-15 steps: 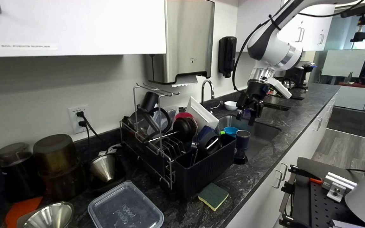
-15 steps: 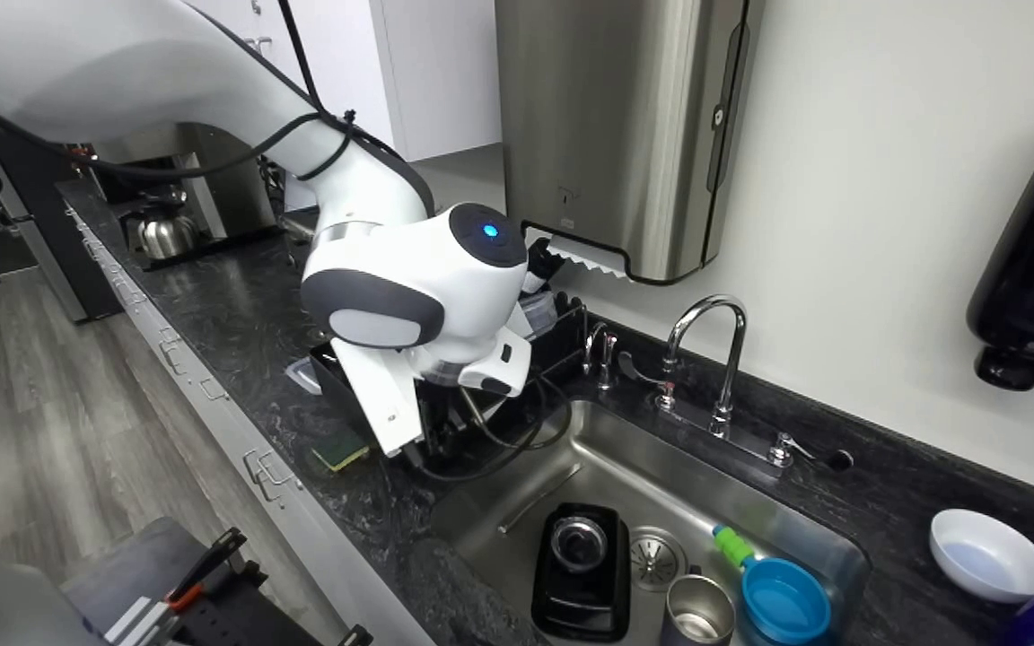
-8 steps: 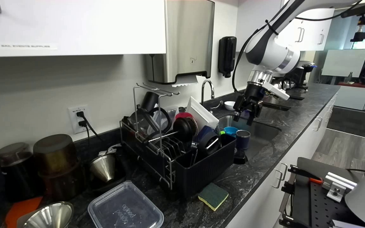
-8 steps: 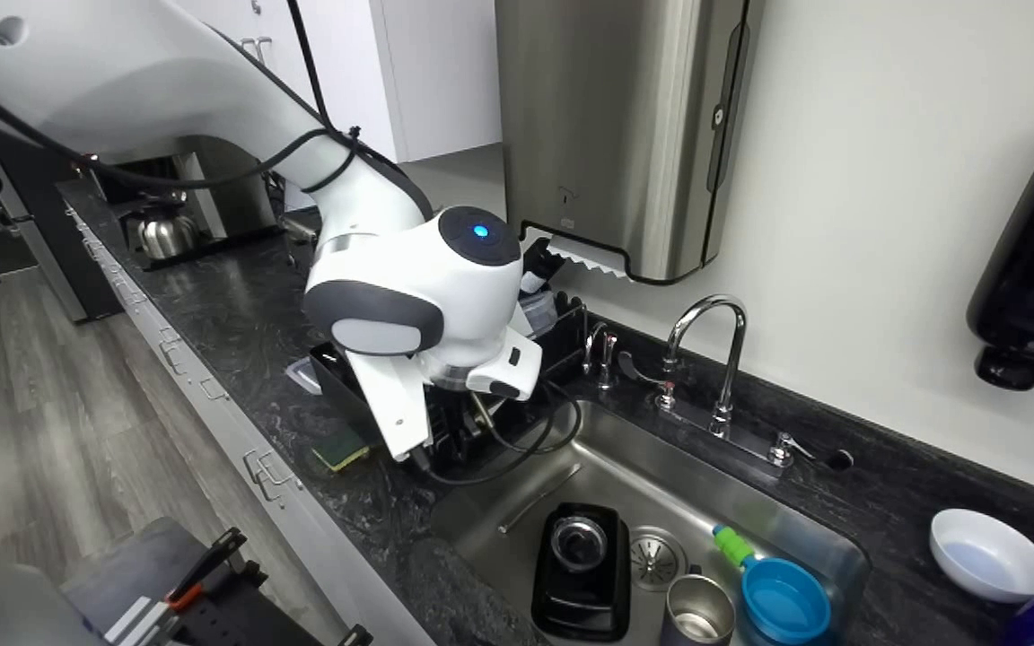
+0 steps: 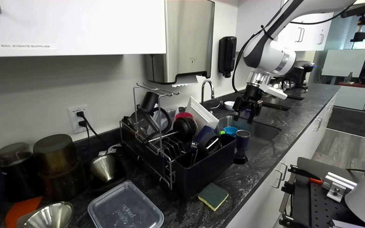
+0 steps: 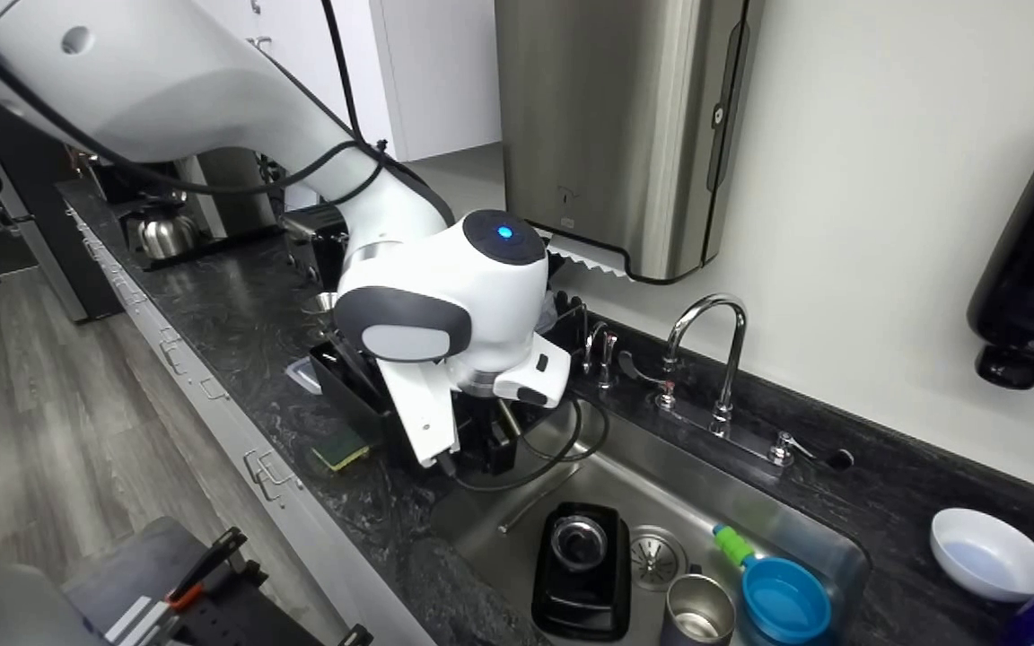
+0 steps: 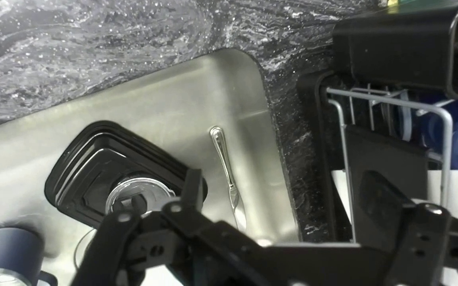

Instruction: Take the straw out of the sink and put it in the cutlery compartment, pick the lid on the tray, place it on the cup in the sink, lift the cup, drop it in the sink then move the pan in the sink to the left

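Observation:
My gripper (image 7: 288, 188) is open, its black fingers wide apart with nothing between them, above the edge where the sink (image 6: 661, 462) meets the rack. A silver knife (image 7: 224, 163) lies on the sink floor, partly hidden by the gripper in the wrist view; no straw shows. On a black tray (image 6: 582, 603) in the sink rests a round clear lid (image 6: 579, 543). Beside the tray is the dark blue cup (image 6: 698, 610), then a blue pan (image 6: 784, 599) with a green handle. The black cutlery compartment (image 5: 204, 172) fronts the rack.
A crowded dish rack (image 5: 162, 158) adjoins the sink's end. Behind the sink rises a curved tap (image 6: 737, 359). A white bowl (image 6: 991, 556) stands on the counter. The sponge (image 5: 213, 195) lies before the rack. A steel towel dispenser (image 6: 620, 135) hangs above.
In the exterior views the arm has shifted slightly, a little left in one and rightward toward the sink in another. The gripper has stayed open, and the things in the sink have not moved.

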### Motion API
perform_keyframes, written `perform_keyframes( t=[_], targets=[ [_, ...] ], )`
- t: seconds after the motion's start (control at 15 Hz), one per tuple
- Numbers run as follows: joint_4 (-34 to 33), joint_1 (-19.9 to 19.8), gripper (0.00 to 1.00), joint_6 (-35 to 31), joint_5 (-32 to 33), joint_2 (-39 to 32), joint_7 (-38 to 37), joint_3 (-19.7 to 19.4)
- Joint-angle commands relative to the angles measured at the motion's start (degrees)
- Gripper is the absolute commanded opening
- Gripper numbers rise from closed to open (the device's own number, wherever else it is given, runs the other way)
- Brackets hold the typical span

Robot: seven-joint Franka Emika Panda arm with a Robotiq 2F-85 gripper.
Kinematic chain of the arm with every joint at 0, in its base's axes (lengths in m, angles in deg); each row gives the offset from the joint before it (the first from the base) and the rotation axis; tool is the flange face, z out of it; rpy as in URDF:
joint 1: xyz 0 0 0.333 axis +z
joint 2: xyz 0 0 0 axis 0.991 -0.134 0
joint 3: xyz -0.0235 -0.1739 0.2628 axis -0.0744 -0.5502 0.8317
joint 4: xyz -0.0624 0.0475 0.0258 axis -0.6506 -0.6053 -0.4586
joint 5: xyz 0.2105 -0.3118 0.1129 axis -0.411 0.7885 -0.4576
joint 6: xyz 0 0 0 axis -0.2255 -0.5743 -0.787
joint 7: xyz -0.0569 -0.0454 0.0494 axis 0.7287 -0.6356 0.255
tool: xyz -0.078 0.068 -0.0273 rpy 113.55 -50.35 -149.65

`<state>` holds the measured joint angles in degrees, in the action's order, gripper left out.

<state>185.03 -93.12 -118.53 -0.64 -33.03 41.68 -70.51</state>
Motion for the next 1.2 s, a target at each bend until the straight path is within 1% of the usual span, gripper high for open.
perform_keyframes(
  t=[0.0,0.27,0.4,0.47,0.53,1.13],
  targets=[
    [-1.71,-1.25,1.0,-0.38,3.15,-1.64,-2.02,0.25],
    [-3.04,-2.24,1.0,1.17,6.36,-2.85,-3.53,-0.05],
    [-3.95,-2.62,1.0,5.05,6.75,-3.4,-2.7,-0.04],
    [-4.56,-2.74,1.0,8.11,5.2,-3.6,-0.62,0.15],
    [-2.59,-2.49,1.0,3.66,5.68,-2.43,-2.35,0.34],
    [-2.75,-2.49,1.0,4.15,5.66,-2.49,-2.33,0.38]
  ],
)
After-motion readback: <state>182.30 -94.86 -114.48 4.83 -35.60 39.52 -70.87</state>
